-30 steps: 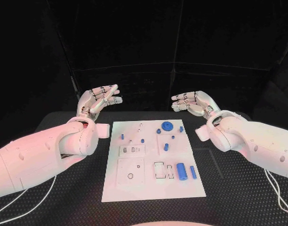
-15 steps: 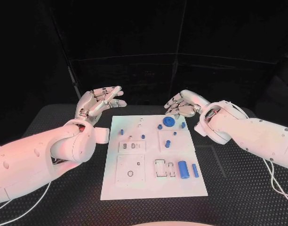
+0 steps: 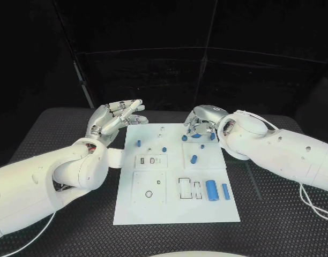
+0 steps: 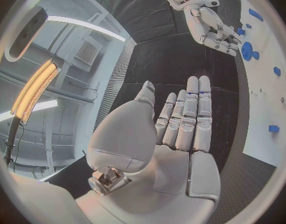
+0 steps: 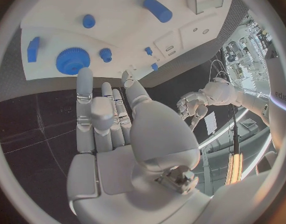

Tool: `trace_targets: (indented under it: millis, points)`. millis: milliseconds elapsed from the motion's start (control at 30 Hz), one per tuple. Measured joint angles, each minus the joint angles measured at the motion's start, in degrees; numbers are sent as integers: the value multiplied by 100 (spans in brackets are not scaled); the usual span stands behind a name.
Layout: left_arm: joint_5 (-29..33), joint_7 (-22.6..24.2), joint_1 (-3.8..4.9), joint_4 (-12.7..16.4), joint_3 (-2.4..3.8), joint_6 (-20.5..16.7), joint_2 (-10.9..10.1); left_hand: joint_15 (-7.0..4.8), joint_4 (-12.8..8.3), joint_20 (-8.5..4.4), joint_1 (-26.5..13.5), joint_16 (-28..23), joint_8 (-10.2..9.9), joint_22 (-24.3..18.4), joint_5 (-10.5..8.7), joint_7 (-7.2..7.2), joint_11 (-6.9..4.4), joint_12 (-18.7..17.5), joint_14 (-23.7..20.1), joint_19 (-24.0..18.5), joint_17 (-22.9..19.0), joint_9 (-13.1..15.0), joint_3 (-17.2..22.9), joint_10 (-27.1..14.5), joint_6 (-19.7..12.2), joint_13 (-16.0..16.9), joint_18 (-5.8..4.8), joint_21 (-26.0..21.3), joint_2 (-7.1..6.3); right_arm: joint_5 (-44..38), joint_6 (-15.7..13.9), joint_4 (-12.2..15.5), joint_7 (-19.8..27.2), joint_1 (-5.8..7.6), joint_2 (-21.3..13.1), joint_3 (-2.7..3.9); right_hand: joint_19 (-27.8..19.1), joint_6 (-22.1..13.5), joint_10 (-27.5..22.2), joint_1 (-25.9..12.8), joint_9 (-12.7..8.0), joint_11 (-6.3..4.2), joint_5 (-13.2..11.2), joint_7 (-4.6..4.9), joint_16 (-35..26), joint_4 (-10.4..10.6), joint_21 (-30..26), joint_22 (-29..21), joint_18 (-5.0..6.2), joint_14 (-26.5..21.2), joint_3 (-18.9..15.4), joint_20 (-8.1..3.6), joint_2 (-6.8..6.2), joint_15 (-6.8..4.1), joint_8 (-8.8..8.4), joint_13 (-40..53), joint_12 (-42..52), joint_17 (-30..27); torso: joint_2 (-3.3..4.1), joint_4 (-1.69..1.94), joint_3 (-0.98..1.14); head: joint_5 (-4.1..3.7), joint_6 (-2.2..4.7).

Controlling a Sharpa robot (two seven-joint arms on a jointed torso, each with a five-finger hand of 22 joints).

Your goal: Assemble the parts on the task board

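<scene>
My right hand (image 3: pixel 200 126) had swung in over the far edge of the task board (image 3: pixel 176 214) since a second before, when it hung beyond the board's far right corner; it now sat above the blue gear (image 3: pixel 197 134), with its fingers side by side and holding nothing. From the right wrist view the fingers (image 5: pixel 85 104) reached just over the board's edge, the gear (image 5: pixel 72 60) lying right beyond the fingertips and not touched. My left hand (image 3: pixel 116 119) had shifted only a little, hovering just off the board's far left corner, above the black tabletop (image 3: pixel 48 139), palm flat, fingers straight and close together, empty.

The board itself lay in the middle of the tabletop. Beside the gear, a small blue peg (image 3: pixel 184 137) stood on the board's far end. Nearer the board's centre, a short blue pin (image 3: pixel 194 158) lay on the white surface, and two more small blue pieces (image 3: pixel 139 143) sat toward the board's left side. At the board's near right, the large blue cylinder (image 3: pixel 211 190) and the thinner blue rod (image 3: pixel 226 191) lay side by side, well apart from both hands.
</scene>
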Motion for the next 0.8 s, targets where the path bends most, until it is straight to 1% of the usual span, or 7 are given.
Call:
trace_targets:
  millis: [67, 133, 233, 267, 400, 633, 800]
  points:
    - [0, -12, -1, 2, 0, 11, 7, 0, 0, 0, 0, -23, 0, 0, 0, 0, 0, 0, 0, 0, 6, 0, 0, 0, 0, 0, 0, 0, 0, -98, 68, -17, -49, 2, 29, 0, -1, -45, -23, 0, 0, -18, 0, -7, 169, 0, 72, 48, -1, 0, 6, 1, 0, 0, 0, 0, 0, 191, 41, 4, -2, -10, -8]
    - [0, -20, -3, 6, 0, 21, 17, 0, 0, 0, 0, -23, 0, 0, 0, 0, 0, 0, 0, 0, 6, 0, 0, 0, 0, 0, 0, 0, 0, -161, 126, -39, -81, 4, 55, 0, -42, -63, -41, 0, 0, 1, 0, -26, 248, 10, 124, 83, -1, 0, 29, -2, 0, 0, 0, 0, 0, 271, 73, 12, -5, -19, -10]
    - [-1, -31, -3, 9, 1, 36, 33, 0, 0, 0, 0, -23, 0, 0, 0, 0, 0, 0, 0, 0, 6, 0, 0, 0, 0, 1, 0, 0, 0, -241, 221, -79, -125, 11, 101, -1, -62, -84, -62, 0, 0, -20, 0, -5, 362, 0, 179, 117, -1, 0, 37, 18, 0, 0, 0, 0, 0, 401, 111, 20, -8, -25, -8]
    - [-1, -34, -4, 9, 1, 42, 37, 0, 0, 0, 0, -23, 0, 0, 0, 0, 0, 0, 0, 0, 6, 0, 0, 0, 0, 1, 0, 0, 0, -261, 250, -90, -137, 12, 110, -1, -62, -97, -62, 0, 0, -20, 0, -18, 429, 2, 225, 164, -1, 0, 69, 18, 0, 0, 0, 0, 0, 482, 125, 25, -9, -25, -7]
    - [-1, -49, -8, 1, 1, 60, 48, 0, 0, 0, 0, -23, -35, 0, 0, 0, 0, -25, 0, 0, 15, 0, 0, 0, 0, 1, 0, 23, 0, -324, 375, -127, -186, 13, 121, -2, 87, -149, -62, -24, 0, -20, 0, -28, 822, -2, 667, 716, 0, -1, 131, 1, 24, 0, 0, 0, 0, 953, 169, 42, -9, -30, -2]
    - [-2, -69, -11, -29, 1, 77, 49, 0, 0, 0, 0, -23, -35, 1, 0, 0, 0, -24, -1, 0, 23, 1, 0, 0, 0, 1, -1, 23, 0, -381, 518, -131, -233, 15, 152, -2, 95, -149, -62, -30, 0, -20, 0, -28, 995, -3, 885, 983, 0, -1, 167, 10, 31, 0, 0, -1, 0, 1160, 223, 63, 3, -45, 8]
    - [-2, -83, -12, -44, 1, 88, 49, 0, 0, 4, 0, -45, -35, 1, 0, 0, 0, -49, -1, 36, 30, 1, 0, 0, 0, 1, -1, 23, 0, -401, 568, -140, -245, 15, 164, -2, 115, -149, -60, -79, 0, -22, 0, -28, 1066, 13, 977, 1079, -1, -1, 220, 29, 79, 0, 0, -1, 0, 1248, 253, 69, 8, -47, 0]
